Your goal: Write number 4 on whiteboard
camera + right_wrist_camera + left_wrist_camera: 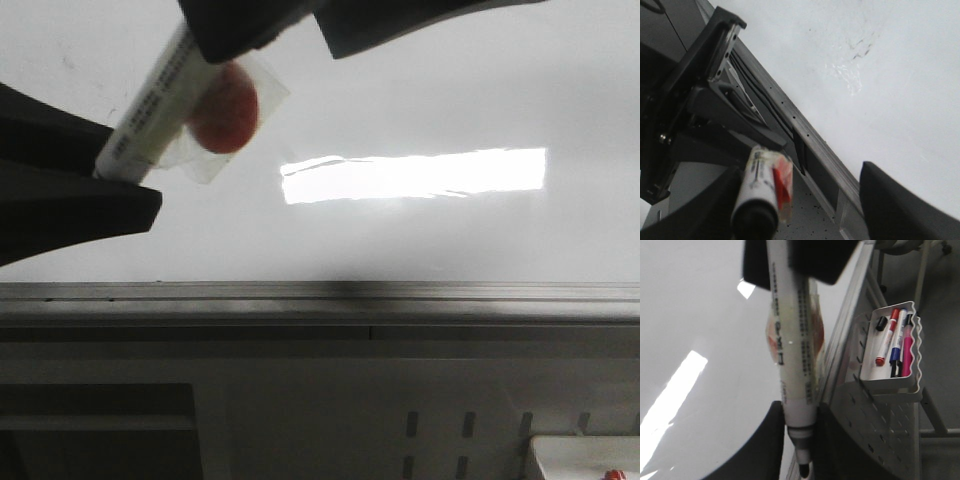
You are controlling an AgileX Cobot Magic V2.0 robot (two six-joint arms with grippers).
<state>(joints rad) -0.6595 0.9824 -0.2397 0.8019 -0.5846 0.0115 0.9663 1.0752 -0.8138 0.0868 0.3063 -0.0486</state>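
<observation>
The whiteboard (420, 90) had loads of bare room above its grey rail (320, 292). The left gripper (792, 260) was clamped on a white marker (790, 355), tip angled down-left. The right gripper was open.

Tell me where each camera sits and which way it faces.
Front view: sits before the board, faces forward at the whiteboard over its grey rail; left gripper at left and right gripper at top meet at the marker.
Left wrist view: on the left wrist, looks along the marker, pen tray beside the board; its own fingers flank the tip.
Right wrist view: on the right wrist, faces the board's edge and the left gripper; its own fingers stand apart.
Shared: all three show marker and whiteboard.
</observation>
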